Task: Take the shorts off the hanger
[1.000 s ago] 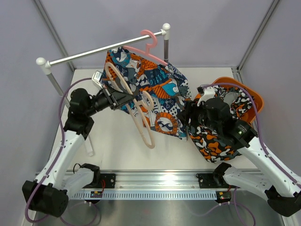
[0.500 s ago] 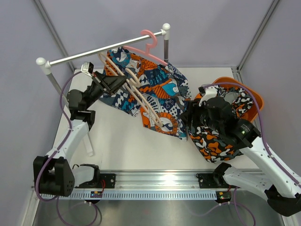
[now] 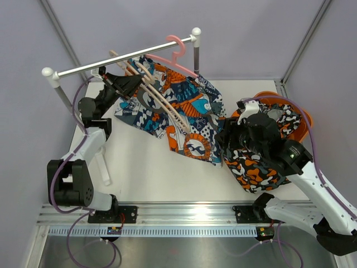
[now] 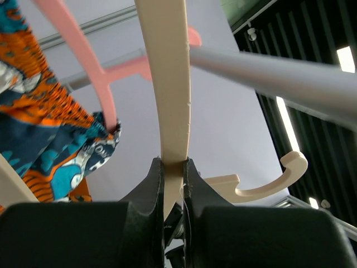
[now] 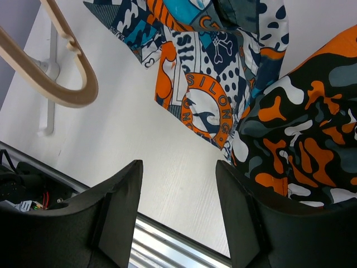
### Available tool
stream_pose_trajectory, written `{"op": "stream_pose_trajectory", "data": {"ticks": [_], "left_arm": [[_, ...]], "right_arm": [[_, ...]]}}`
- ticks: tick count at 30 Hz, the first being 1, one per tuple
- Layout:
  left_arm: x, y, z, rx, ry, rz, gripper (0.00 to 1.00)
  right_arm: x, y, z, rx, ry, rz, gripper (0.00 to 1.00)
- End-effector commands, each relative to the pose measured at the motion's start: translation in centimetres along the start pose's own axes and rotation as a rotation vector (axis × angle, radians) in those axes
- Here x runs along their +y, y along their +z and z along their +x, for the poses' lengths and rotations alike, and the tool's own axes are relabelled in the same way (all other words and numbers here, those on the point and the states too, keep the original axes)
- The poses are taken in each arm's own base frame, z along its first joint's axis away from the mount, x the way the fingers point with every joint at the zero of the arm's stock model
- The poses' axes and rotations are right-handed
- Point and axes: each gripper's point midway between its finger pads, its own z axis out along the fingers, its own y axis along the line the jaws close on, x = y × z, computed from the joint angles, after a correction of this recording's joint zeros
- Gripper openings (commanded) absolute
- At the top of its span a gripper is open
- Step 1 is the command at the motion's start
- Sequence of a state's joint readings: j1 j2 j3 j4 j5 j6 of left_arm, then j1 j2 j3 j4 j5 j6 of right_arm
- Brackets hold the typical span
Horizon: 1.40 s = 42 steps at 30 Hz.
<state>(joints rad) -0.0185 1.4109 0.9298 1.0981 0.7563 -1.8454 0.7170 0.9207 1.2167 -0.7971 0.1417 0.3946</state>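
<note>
The blue, teal and orange print shorts (image 3: 187, 106) hang from a pink hanger (image 3: 177, 49) on the rail (image 3: 83, 68) and trail onto the table; they also show in the right wrist view (image 5: 206, 67). My left gripper (image 3: 127, 84) is shut on a beige hanger (image 3: 162, 103), bare of cloth, and holds it up against the rail. The left wrist view shows the jaws clamped on the beige hanger (image 4: 167, 84), with the pink hanger (image 4: 78, 50) beside it. The camouflage shorts (image 3: 259, 164) lie at the right. My right gripper (image 5: 178, 167) is open and empty above the table beside them (image 5: 301, 128).
The camouflage shorts lie partly in an orange basket (image 3: 304, 120) at the back right. The rail's posts stand at the left (image 3: 51, 75) and at the back (image 3: 196, 36). A metal track (image 3: 184, 215) runs along the near edge.
My left gripper has lifted the beige hanger up and back from over the table to the rail. The right arm has hardly moved.
</note>
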Motion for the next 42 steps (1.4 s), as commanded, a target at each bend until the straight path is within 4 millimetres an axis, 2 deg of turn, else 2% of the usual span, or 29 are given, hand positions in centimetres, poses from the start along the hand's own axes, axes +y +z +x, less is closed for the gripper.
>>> {"op": "stream_pose_trajectory", "data": {"ticks": [1, 7, 9, 12, 23, 27, 34, 42], "left_arm": [[-4.8, 0.9, -0.5, 0.016, 0.098, 0.139, 0.0], [-4.6, 1.7, -2.1, -0.003, 0.058, 0.16, 0.0], [-3.9, 1.9, -2.5, -0.009, 0.036, 0.16, 0.0], [-3.6, 1.5, -4.0, -0.045, 0.019, 0.171, 0.0], [-5.1, 1.3, -7.6, -0.11, 0.017, 0.226, 0.0], [-5.2, 1.4, -8.3, -0.123, 0.002, 0.234, 0.0], [-3.4, 0.4, -9.0, -0.165, -0.058, 0.22, 0.0], [-2.6, 0.0, -9.5, -0.189, -0.091, 0.228, 0.0]], "right_arm": [[-0.2, -0.5, -1.4, -0.032, -0.012, 0.02, 0.63], [-0.1, -0.5, -1.6, -0.029, -0.012, 0.021, 0.63], [-0.1, -0.5, -1.6, -0.027, -0.013, 0.02, 0.63], [0.0, -0.5, -1.6, -0.025, -0.012, 0.02, 0.63], [-0.2, -0.2, -1.4, -0.012, -0.021, 0.031, 0.63], [-0.1, 0.1, -1.3, -0.005, -0.023, 0.031, 0.62], [0.2, 0.4, -1.2, 0.001, -0.015, 0.017, 0.62], [0.2, 0.5, -1.2, 0.001, -0.014, 0.017, 0.62]]}}
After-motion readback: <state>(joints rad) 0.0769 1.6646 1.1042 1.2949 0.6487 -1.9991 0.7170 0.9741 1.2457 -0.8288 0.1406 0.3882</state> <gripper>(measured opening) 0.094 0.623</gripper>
